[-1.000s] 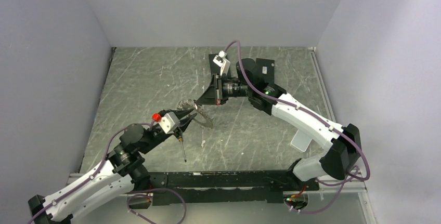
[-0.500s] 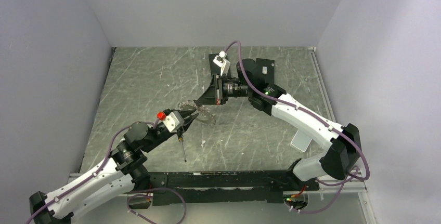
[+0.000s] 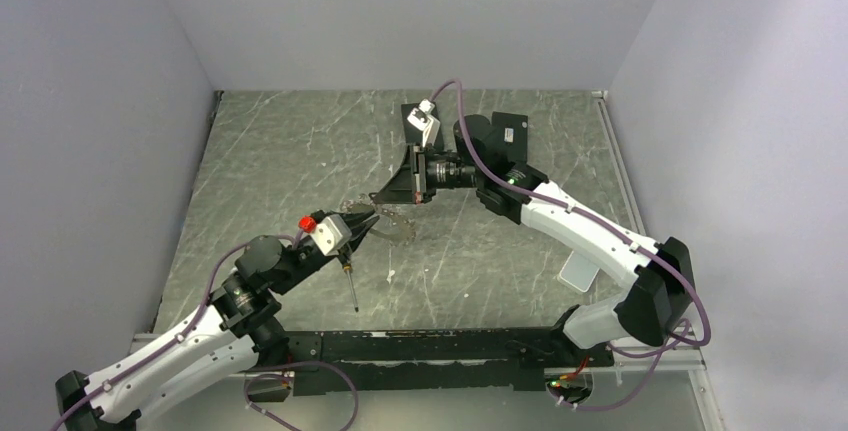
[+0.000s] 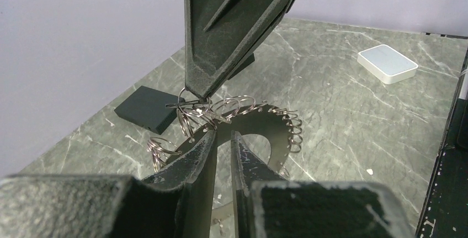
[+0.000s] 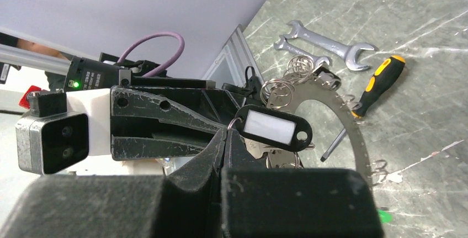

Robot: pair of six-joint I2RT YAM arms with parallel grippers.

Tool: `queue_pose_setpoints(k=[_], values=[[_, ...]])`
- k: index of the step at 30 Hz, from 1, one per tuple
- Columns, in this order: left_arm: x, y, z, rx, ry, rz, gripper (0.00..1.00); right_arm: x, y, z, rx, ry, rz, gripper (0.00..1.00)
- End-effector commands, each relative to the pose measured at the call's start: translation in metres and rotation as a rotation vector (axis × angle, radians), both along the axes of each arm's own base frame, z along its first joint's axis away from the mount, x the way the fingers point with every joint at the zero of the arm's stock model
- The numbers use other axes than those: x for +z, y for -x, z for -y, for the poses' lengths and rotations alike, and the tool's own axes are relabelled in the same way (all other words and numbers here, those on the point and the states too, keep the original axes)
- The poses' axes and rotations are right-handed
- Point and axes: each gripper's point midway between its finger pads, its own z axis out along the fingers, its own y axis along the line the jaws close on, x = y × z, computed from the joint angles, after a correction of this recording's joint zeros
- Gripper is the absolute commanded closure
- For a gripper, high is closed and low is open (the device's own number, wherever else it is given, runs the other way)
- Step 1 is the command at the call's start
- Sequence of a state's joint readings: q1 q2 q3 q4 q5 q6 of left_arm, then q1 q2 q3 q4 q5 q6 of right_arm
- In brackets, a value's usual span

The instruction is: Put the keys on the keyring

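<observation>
The left pincer [image 4: 223,138] is almost shut at the keyring [image 4: 267,122], but does not hold it. The right pincer [image 5: 223,138] pinches the keyring [image 5: 267,158] tight, by the small wire loop with the black tag.

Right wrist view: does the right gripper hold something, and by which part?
The right gripper is shut on the keyring, pinching one small wire loop at its rim, the loop that carries the black tag.
</observation>
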State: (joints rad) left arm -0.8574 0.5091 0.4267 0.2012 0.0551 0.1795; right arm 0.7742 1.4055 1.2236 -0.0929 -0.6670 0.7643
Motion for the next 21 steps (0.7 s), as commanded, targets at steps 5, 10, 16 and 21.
queue_pose_setpoints(k=[5,10,16,21], values=[[0.038,0.001,-0.004,0.009,0.065,0.082,0.81,0.021,0.018,-0.004,0.05,-0.073,0.04,1.0],[0.043,0.002,-0.006,0.012,0.073,0.088,0.83,0.02,0.019,-0.004,0.05,-0.069,0.044,1.0],[0.048,0.001,-0.013,0.045,0.089,0.07,0.94,0.019,0.018,-0.002,0.043,-0.057,0.057,1.0],[0.051,0.002,-0.014,0.047,0.102,0.069,0.97,0.02,0.019,-0.002,0.045,-0.06,0.058,1.0]])
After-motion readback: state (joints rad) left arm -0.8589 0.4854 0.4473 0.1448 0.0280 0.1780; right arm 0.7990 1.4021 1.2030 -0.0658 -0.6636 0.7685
